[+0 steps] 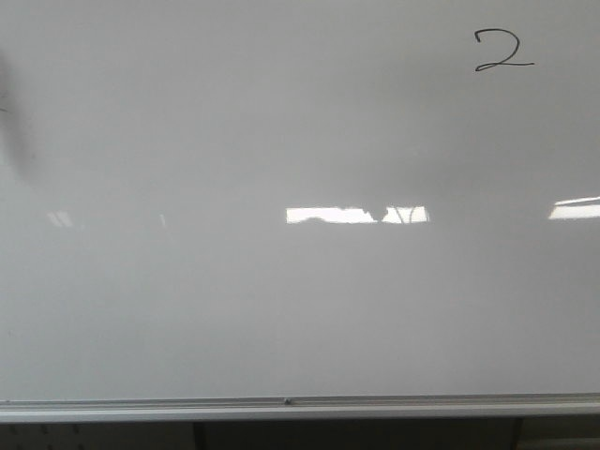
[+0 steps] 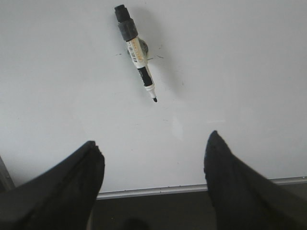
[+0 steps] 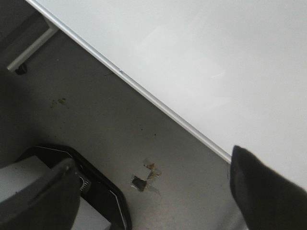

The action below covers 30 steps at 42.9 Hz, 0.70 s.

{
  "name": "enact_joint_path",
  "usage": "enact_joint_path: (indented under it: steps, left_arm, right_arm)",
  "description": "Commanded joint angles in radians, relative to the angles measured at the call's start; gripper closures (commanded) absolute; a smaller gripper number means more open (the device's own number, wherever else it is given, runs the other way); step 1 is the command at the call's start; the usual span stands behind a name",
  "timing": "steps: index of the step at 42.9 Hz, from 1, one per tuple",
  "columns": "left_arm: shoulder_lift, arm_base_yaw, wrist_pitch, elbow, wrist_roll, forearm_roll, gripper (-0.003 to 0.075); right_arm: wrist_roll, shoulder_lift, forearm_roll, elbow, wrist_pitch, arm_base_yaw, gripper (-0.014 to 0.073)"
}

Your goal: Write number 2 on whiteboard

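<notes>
The whiteboard (image 1: 281,300) fills the front view, glossy white-grey, with a silver bottom rail. A small black hand-drawn number 2 (image 1: 502,50) stands at its upper right. No gripper shows in the front view. In the left wrist view a black-and-white marker (image 2: 136,50) sits on the whiteboard (image 2: 240,72), tip uncapped and pointing toward the fingers. My left gripper (image 2: 154,148) is open and empty, well short of the marker. My right gripper (image 3: 153,165) is open and empty over the grey floor, beside the whiteboard's edge (image 3: 230,62).
A blurry dark shadow (image 1: 14,103) lies at the board's left edge. Bright light reflections (image 1: 356,215) cross the board's middle. A black and white robot base (image 3: 72,191) and a scrap of tape (image 3: 146,175) lie on the floor below the right gripper.
</notes>
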<state>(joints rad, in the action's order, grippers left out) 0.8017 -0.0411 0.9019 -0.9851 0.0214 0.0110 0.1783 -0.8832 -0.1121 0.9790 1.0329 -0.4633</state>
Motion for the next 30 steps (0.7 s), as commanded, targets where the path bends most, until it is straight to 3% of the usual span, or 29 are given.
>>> enact_joint_path:
  steps: [1, 14, 30]
  left_arm:
    - [-0.058, 0.001, -0.006, -0.034, -0.003, -0.02, 0.0283]
    - [-0.164, 0.001, 0.092, -0.032, -0.003, -0.1, 0.0283]
    - [-0.169, 0.001, 0.101, -0.032, -0.003, -0.029, 0.0283]
  right_arm:
    - [-0.064, 0.019, 0.0, 0.021, -0.059, 0.006, -0.0057]
    - [-0.078, 0.18, 0.037, -0.096, -0.118, 0.006, -0.0057]
    - [-0.078, 0.315, 0.056, -0.127, -0.143, 0.006, -0.0057]
